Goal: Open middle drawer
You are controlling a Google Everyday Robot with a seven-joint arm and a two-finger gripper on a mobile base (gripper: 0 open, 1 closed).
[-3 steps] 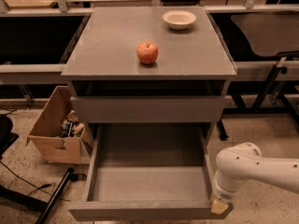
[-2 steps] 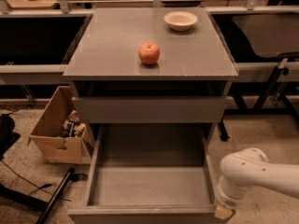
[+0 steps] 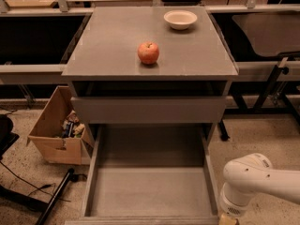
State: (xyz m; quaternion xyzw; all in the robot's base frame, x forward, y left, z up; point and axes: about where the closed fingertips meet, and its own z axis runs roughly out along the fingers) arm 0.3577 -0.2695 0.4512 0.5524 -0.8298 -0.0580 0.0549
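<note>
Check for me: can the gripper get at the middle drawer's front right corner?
Probably yes. The gripper hangs right beside the front right corner of the pulled-out middle drawer, with nothing visible between them. The apple and bowl sit up on the cabinet top.

We see an apple (image 3: 148, 53) in the middle of the cabinet top (image 3: 108, 46), a bowl (image 3: 180, 19) at back right; a cardboard box (image 3: 51, 135) sits on the floor (image 3: 262, 139) at left; the gripper (image 3: 228, 219) hangs at bottom right.
</note>
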